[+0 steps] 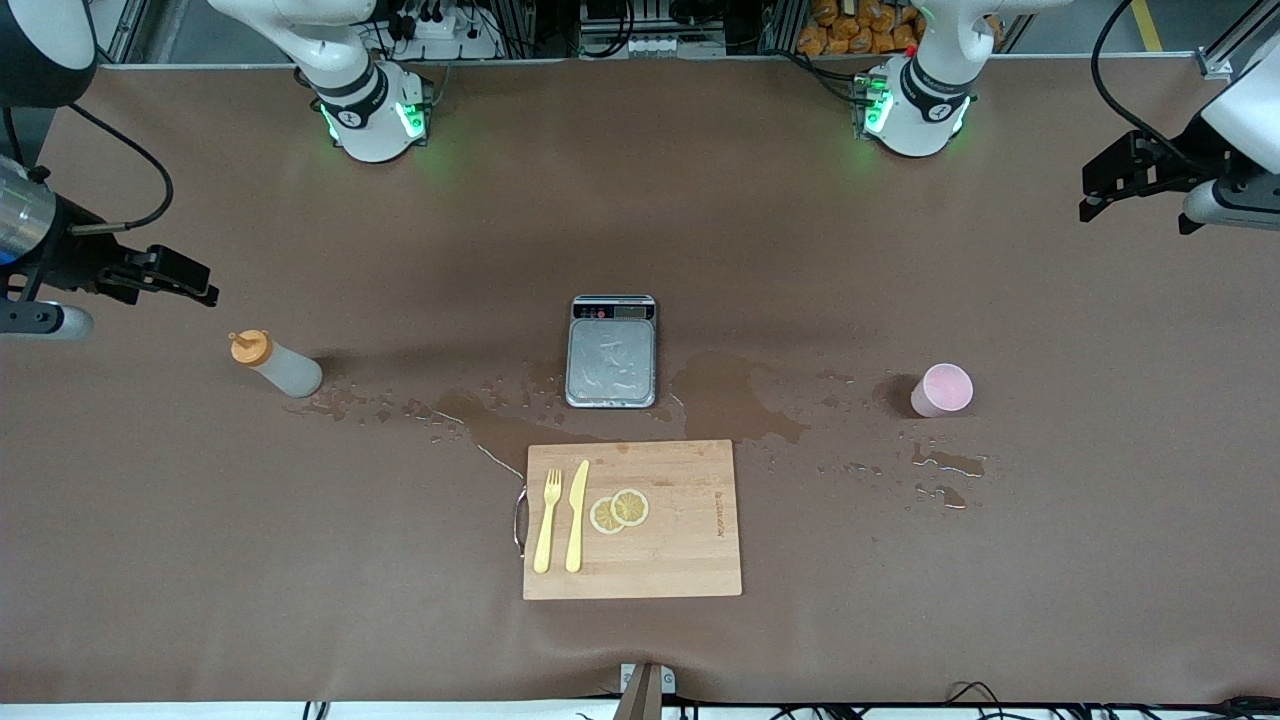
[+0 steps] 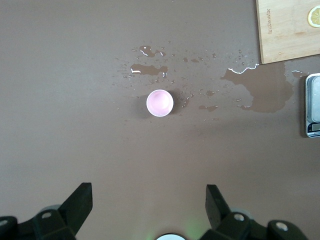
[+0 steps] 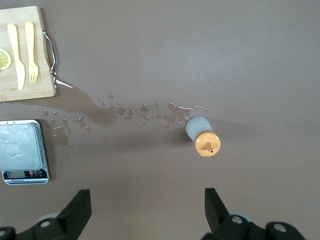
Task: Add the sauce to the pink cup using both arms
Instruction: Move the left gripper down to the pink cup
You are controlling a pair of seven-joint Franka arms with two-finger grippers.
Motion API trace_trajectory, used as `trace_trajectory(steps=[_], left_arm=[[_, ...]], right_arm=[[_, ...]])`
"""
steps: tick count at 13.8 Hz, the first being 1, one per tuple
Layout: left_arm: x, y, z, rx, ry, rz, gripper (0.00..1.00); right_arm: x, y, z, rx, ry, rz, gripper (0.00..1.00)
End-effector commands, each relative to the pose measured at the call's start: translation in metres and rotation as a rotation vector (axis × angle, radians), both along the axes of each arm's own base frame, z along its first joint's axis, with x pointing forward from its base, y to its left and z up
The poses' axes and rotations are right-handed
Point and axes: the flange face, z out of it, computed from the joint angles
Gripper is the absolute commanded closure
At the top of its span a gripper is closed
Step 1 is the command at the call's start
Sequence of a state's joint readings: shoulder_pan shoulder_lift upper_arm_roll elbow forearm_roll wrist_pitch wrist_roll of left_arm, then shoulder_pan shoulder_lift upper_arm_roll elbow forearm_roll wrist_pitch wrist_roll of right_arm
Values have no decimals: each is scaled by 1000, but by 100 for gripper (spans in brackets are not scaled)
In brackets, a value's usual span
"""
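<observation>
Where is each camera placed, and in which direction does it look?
Front view: high, across the table, facing both arm bases; left pincer, right pincer show.
Left wrist view: looks down past the left pincer's open fingers at the pink cup.
Right wrist view: looks down past open fingers at the sauce.
Both wrist views share the scale and cutting board.

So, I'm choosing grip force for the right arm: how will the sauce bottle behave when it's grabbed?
The sauce bottle looks like soft translucent plastic, so it probably gives under the fingers and may squirt if squeezed hard. It stands tall and narrow, so a sideways nudge could tip it. Puddles lie beside its base, so it may be wet and somewhat slippery.
</observation>
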State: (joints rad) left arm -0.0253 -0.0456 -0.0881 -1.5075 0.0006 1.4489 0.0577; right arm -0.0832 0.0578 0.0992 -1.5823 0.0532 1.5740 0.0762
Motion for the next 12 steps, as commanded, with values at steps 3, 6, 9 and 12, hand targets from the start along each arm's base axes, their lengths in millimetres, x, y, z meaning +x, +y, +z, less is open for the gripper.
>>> trace_trajectory(steps=[3,6,9,12], left_arm=[[0,2,-14,24,67,32,0],[-2,4,-58,34,163,47,0],[6,13,-104,30,162,64,0],[18,23,-150,22,128,83,0]], right_arm=[[-4,-15,4,7,-6,-23,0],[-3,-17,5,6,-11,-28,0],[-2,-25,6,-9,-14,-35,0],[3,-62,2,-5,-14,-98,0]])
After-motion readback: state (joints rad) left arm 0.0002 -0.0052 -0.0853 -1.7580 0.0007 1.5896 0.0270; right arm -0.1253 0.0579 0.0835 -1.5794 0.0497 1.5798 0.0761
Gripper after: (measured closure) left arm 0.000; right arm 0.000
